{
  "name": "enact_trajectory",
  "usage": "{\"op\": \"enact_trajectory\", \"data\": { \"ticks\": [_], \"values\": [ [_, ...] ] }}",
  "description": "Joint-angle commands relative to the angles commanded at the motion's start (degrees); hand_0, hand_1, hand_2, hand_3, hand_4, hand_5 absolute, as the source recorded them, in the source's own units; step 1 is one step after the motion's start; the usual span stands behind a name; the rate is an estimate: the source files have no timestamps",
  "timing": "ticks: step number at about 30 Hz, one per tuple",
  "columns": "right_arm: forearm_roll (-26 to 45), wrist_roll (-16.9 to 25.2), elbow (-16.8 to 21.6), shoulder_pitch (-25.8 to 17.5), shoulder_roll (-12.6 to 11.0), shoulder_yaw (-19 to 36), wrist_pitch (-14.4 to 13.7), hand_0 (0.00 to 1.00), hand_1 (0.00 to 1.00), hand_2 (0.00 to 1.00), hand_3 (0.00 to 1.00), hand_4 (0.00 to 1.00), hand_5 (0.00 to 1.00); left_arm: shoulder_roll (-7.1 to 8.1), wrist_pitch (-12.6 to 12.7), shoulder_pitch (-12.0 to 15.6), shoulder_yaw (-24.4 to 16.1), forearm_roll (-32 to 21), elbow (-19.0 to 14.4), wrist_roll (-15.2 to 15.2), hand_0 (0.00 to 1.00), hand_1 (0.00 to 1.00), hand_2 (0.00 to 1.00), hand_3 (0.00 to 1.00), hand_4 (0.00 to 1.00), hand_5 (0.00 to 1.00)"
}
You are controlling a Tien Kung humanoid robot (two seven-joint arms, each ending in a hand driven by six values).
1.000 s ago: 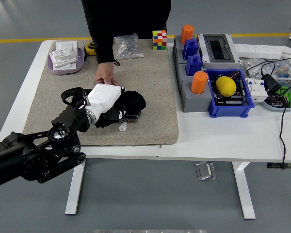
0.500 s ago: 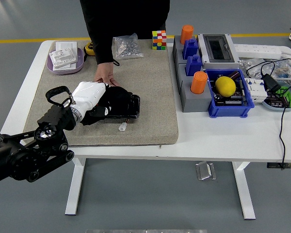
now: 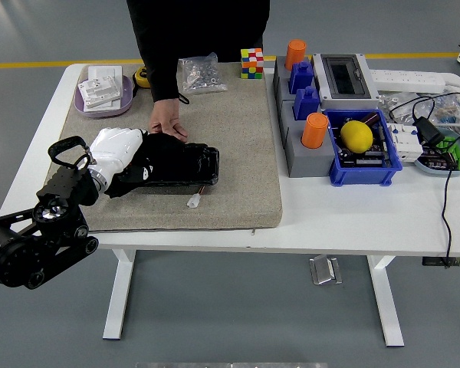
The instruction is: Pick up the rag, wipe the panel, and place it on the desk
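**Rag under the left hand, panel stretching off to the right**

The left hand [image 3: 119, 152], white-shelled, sits at the left middle of the frame with its fingers curled down onto a dark rag [image 3: 149, 162], pressing it against the left end of the black panel [image 3: 185, 162]. The panel lies on the grey mat [image 3: 238, 138] with its long axis running left to right across the frame, so nearly all of its bare surface lies to the right of the hand. To my eye, any further wiping has to travel that way, along the length and not across it. A person's hand [image 3: 167, 121] rests on the mat just beyond the panel's far edge, near the rag, seemingly steadying it. The right arm is nowhere to be seen, so the left is the only one placed for this. Bare bench [image 3: 330, 207] for laying the rag down shows lower right of the mat; the wipe looks to be underway.
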Motion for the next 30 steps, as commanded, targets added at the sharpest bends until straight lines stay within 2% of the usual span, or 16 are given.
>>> {"op": "enact_trajectory", "data": {
  "ticks": [30],
  "values": [
    [0.64, 0.19, 0.00, -0.99, 0.96, 0.47, -0.15, 0.724, 0.523, 0.665, 0.574, 0.998, 0.422, 4.50, 0.21, 3.26, -5.07, 1.95, 1.48, 0.02, 0.215, 0.116, 0.476, 0.370, 0.323, 0.002]
  ]
}}
